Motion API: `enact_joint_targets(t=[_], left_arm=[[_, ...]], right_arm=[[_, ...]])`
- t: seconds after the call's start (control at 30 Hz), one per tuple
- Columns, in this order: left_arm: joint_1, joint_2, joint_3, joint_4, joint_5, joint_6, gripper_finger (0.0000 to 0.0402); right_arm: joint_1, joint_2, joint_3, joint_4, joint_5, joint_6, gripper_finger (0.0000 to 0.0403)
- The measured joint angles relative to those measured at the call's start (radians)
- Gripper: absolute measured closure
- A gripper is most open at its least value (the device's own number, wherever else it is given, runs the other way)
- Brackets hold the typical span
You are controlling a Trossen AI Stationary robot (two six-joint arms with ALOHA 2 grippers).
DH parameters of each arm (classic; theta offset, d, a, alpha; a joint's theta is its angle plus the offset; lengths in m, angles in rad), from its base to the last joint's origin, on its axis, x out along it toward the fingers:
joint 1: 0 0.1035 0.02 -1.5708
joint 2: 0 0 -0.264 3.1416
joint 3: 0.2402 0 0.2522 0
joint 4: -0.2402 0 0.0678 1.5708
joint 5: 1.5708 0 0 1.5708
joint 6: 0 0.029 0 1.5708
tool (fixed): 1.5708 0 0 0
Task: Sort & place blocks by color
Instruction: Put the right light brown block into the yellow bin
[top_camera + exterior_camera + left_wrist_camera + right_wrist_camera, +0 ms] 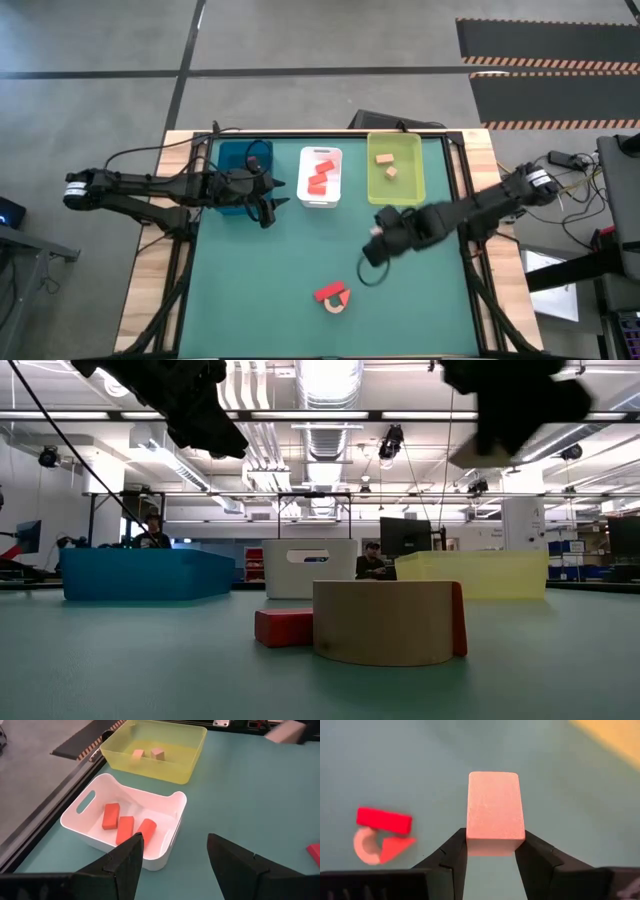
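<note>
My right gripper (493, 842) hangs above the table's middle (376, 236), shut on a plain tan brick (495, 805). Below it a red brick (384, 819), a tan arch piece (364, 846) and a red wedge (395, 845) sit together on the green mat, seen close in the low view (385, 622). My left gripper (175, 850) is open and holds nothing, hovering by the blue tray (240, 160). The white tray (165, 805) holds three red bricks (125, 826). Two tan blocks (148, 754) lie in the yellow-green tray (192, 750). My right gripper pinches the tan brick between its two fingers (457, 851), on the two long side faces at the end nearest the wrist (492, 836). The brick points forward past the fingertips, along the fingers, and is lifted clear of the mat.
The three trays stand in a row along the far edge: blue (240, 160), white (320, 175), yellow-green (395, 165). Bare green mat lies between the trays and the block cluster (333, 295). Cables trail beside both arms. People sit far behind the table in the low view.
</note>
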Motion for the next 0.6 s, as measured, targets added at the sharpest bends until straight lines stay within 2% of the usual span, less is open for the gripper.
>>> enact_joint_targets(t=[0.2,0.33,0.6], left_arm=[[0.0,0.0,0.0,0.0,0.0,-0.006,0.0198],[0.0,0.0,0.0,-0.004,0.0,-0.006,0.0198],[0.0,0.0,0.0,-0.009,0.0,-0.006,0.0198]], right_arm=[[-0.23,0.0,0.082,-0.054,-0.033,-0.306,0.0276],[-0.424,0.0,0.085,-0.056,-0.096,-0.488,0.0276],[-0.818,0.018,0.074,-0.053,-0.13,-0.74,0.0276]])
